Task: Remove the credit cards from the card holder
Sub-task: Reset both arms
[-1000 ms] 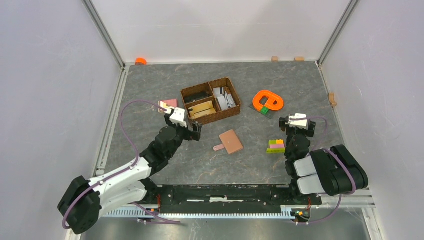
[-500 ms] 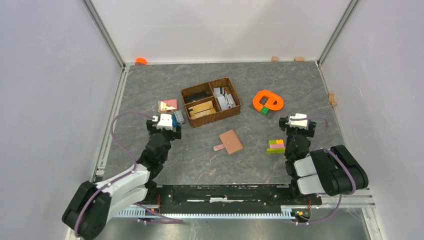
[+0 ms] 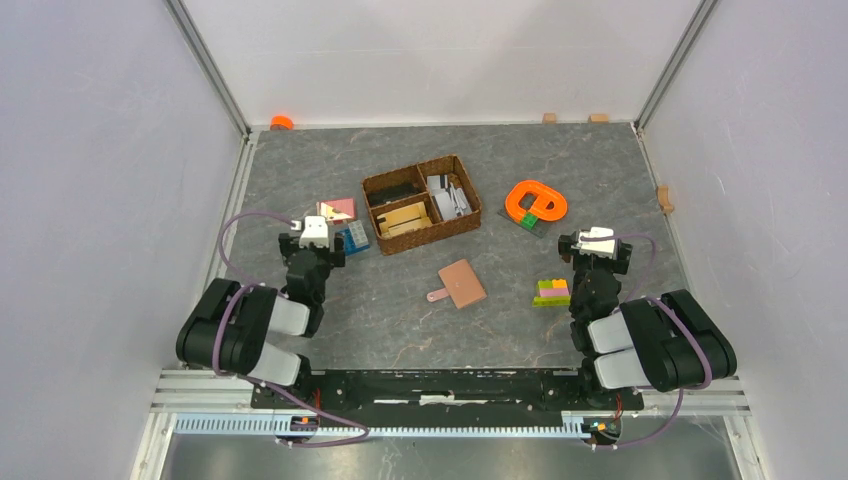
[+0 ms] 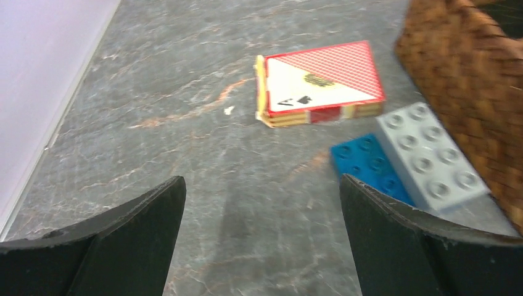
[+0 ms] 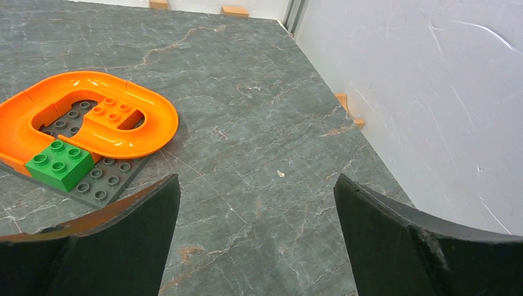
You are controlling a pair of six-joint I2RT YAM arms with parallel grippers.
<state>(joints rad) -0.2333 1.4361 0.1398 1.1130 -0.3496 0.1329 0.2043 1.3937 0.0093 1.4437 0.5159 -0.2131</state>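
While left claw (image 4: 261, 185) and right claw (image 5: 256, 179) gaped wide and empty, we judged cards (image 3: 447, 195) out of the wallet (image 3: 462, 284); next, parking.

The bench (image 3: 560, 160) before me is a dark grey slab with a marbled look, crossed by pale veins and a few rusty streaks. Three plain walls close it in: the far wall (image 3: 440, 50) is white, while the left wall (image 3: 90, 180) and the right wall (image 3: 770, 150) are pale lilac-grey, the right one faintly scratched. A metal post stands in each far corner, the left post (image 3: 205, 65) and the right post (image 3: 675, 60). A ribbed aluminium rail (image 3: 420, 425) runs along the near edge. Two small wooden blocks (image 3: 549, 117) sit at the foot of the far wall, and a third block (image 3: 665, 198) sits against the right wall. The light is soft and even, with weak shadows.
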